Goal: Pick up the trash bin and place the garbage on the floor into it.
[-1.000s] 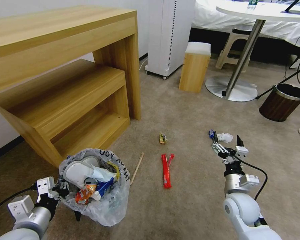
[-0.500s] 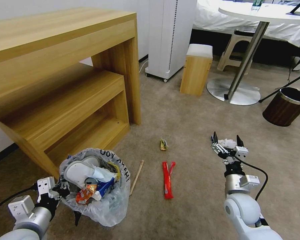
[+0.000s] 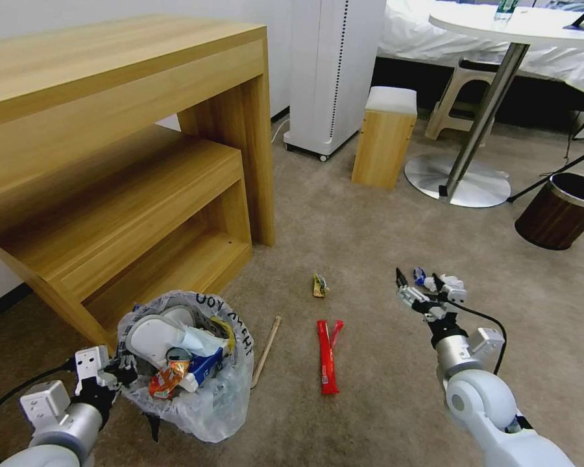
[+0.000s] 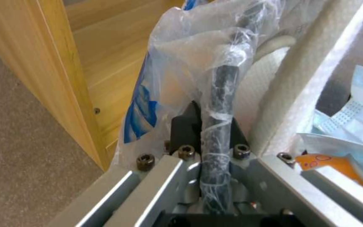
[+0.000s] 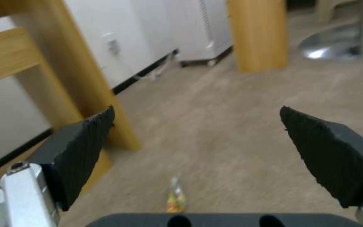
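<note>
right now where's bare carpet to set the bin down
Bare floor lies between the wooden desk and round table base. Crowded nearer: stick, red wrapper, small packet, and the right pincer open. The left pincer grips the trash bin.

1. Beige short-pile carpet (image 3: 370, 220) covers the floor.
2. A light wooden desk (image 3: 110, 71) with a lower shelf stands at the left against a white wall.
3. A white upright appliance (image 3: 331, 71) stands beside a small wooden stool (image 3: 383, 139).
4. A round white table (image 3: 519, 23) rises on a metal pedestal.
5. A brown wood-grain bin (image 3: 560, 211) sits at the right.
</note>
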{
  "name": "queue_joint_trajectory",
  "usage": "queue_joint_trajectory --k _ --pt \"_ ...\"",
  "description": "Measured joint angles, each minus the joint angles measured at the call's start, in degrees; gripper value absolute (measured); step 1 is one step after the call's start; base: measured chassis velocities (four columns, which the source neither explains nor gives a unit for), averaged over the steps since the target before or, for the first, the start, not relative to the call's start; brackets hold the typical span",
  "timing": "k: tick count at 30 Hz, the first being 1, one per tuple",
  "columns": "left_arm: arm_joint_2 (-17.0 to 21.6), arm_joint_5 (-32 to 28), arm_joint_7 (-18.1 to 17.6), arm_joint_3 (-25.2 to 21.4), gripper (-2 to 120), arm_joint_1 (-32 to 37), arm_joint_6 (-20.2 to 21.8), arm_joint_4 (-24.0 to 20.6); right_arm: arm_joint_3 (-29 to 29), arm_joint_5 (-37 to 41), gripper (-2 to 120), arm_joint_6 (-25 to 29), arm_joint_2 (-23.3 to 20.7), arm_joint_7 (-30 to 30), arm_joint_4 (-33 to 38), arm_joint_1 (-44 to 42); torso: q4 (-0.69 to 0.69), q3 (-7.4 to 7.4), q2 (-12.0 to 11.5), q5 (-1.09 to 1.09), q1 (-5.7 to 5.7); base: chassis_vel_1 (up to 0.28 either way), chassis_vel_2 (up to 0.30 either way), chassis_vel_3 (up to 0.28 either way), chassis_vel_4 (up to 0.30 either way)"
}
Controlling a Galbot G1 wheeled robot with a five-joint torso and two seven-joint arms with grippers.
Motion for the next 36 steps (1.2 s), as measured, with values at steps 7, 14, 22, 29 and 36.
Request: queue_joint_trajectory --k 7,14,22,29,36 --pt "-0.1 0.2 0.1 0.6 0 -0.8 0.0 0.9 -1.9 0.5 100 3.4 -2.2 -3.0 -3.7 -0.2 0.00 0.00 0.0 0.03 0.00 0.000 0.000 0.000 0.000" --pt "0.0 0.4 0.3 0.7 0 -1.0 -0.2 1.3 -2.9 -0.5 100 5.3 -2.3 -5.5 -5.0 -0.8 0.00 0.00 0.0 0.01 0.00 0.000 0.000 0.000 0.000" --pt "0.2 0.5 0.3 1.0 0 -1.3 -0.2 1.7 -4.3 6.9 100 11.9 -2.9 -19.9 -8.0 -1.4 0.00 0.00 0.0 0.01 0.00 0.000 0.000 0.000 0.000" --pt "0.0 0.9 0.4 1.2 0 -1.3 -0.4 2.0 -4.2 8.6 96 18.5 -3.0 -34.7 -11.9 -1.8 0.00 0.00 0.0 0.01 0.00 0.000 0.000 0.000 0.000" --pt "-0.3 1.6 0.8 1.2 0 -0.2 -1.0 1.6 -2.9 2.1 96 13.8 -4.2 -29.2 -11.9 -4.2 -0.01 0.00 0.0 0.01 0.00 0.000 0.000 0.000 0.000"
